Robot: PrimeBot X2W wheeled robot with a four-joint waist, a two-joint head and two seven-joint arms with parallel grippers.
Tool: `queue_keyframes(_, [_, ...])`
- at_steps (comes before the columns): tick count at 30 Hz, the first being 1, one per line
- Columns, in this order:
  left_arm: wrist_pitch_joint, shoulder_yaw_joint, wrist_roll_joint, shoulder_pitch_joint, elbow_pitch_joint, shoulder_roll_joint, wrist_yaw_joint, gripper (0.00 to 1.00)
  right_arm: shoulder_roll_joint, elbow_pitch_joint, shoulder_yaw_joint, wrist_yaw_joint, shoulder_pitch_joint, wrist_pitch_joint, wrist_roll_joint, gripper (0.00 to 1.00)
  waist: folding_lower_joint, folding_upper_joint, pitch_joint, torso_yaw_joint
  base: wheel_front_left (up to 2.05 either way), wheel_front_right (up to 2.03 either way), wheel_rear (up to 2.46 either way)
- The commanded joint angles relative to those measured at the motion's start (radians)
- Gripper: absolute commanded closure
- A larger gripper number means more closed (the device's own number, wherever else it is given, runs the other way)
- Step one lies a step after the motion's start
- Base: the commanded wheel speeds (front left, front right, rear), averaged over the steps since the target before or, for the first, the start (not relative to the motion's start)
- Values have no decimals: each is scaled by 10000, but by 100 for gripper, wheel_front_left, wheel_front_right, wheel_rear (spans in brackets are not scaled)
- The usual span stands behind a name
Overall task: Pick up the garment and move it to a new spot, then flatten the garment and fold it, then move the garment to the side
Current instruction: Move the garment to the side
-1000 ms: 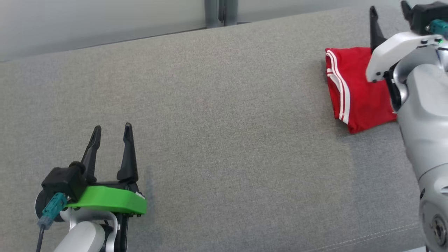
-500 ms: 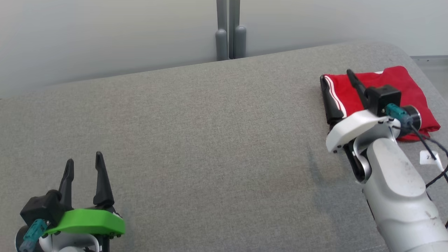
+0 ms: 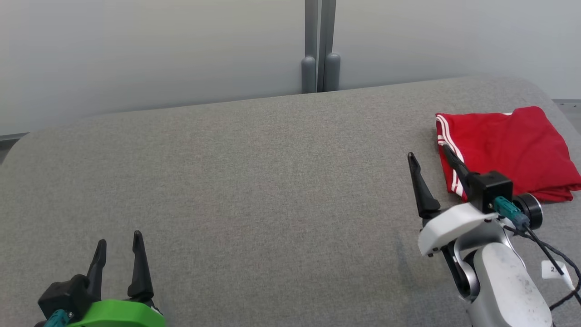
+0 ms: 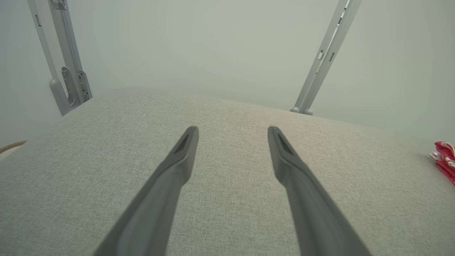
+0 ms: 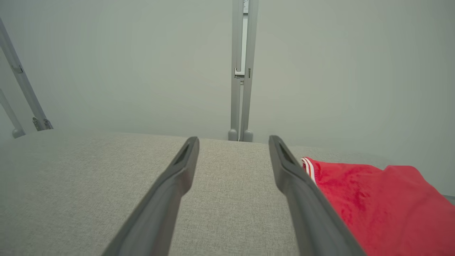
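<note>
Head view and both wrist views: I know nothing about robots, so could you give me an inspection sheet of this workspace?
Surface: grey fabric pad, flat, woven texture.
Job's things: red garment with white stripes, folded, lying near the pad's far right corner.
Clutter: nothing seen.
Grippers: left gripper open over the pad's near left, holding nothing; right gripper open, holding nothing, one of its fingers beside the garment's striped edge, contact unclear.
Cables: black cable with a white tag at the right wrist.
Surroundings: pale wall panels and grey upright posts behind the pad.
</note>
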Motion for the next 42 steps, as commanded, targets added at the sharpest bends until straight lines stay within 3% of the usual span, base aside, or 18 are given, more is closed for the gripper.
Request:
queue_keyframes(1, [-45, -9, 122, 153, 32, -1, -59, 0, -25, -212, -50, -15, 249, 45, 25, 0, 0, 0, -37, 47, 0, 0, 0])
queue_keyframes(12, [-45, -4, 579, 290, 223, -230, -404, 0, -5, -1469, 59, -14, 1698, 379, 824, 0, 0, 0, -228, 189, 0, 0, 0])
queue_keyframes(42, [-46, 82, 1006, 161, 457, -175, -591, 0, -4, -1217, 270, -14, 1928, 327, 1381, 0, 0, 0, -283, 241, 0, 0, 0])
